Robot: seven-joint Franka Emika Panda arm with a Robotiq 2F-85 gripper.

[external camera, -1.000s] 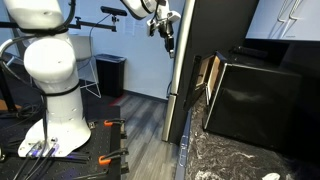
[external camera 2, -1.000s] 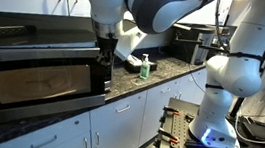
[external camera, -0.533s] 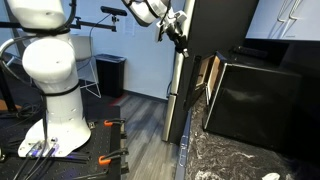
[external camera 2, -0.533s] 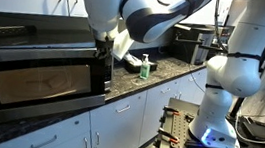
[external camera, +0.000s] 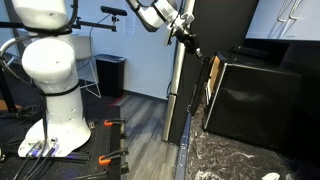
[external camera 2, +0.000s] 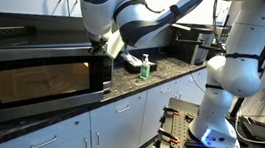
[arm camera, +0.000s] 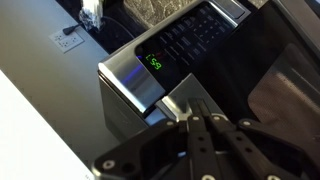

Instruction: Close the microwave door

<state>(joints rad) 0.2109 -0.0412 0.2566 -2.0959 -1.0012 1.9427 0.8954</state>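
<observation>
The black microwave (external camera: 255, 100) stands on the counter; in an exterior view it is at the left (external camera 2: 35, 45). Its door (external camera 2: 36, 81), with a dark glass window, stands only slightly ajar; its edge shows in an exterior view (external camera: 214, 80). My gripper (external camera 2: 105, 49) is shut and empty, its fingertips against the door's free side by the control panel. In an exterior view it (external camera: 190, 42) reaches in from the left. In the wrist view the gripper (arm camera: 195, 120) touches a silver edge below the green display (arm camera: 155, 62), with the door glass (arm camera: 285, 85) to the right.
A speckled granite counter (external camera 2: 162, 75) holds a green soap bottle (external camera 2: 144, 68). A tall black upright panel (external camera: 225, 25) rises beside the microwave. The robot's white base (external camera: 50, 136) stands on a black platform, with a dark bin (external camera: 110, 75) behind it. White cabinets (external camera 2: 117, 123) sit under the counter.
My gripper has moved toward the microwave, pushing the door. The door has swung inward and the gap has narrowed.
</observation>
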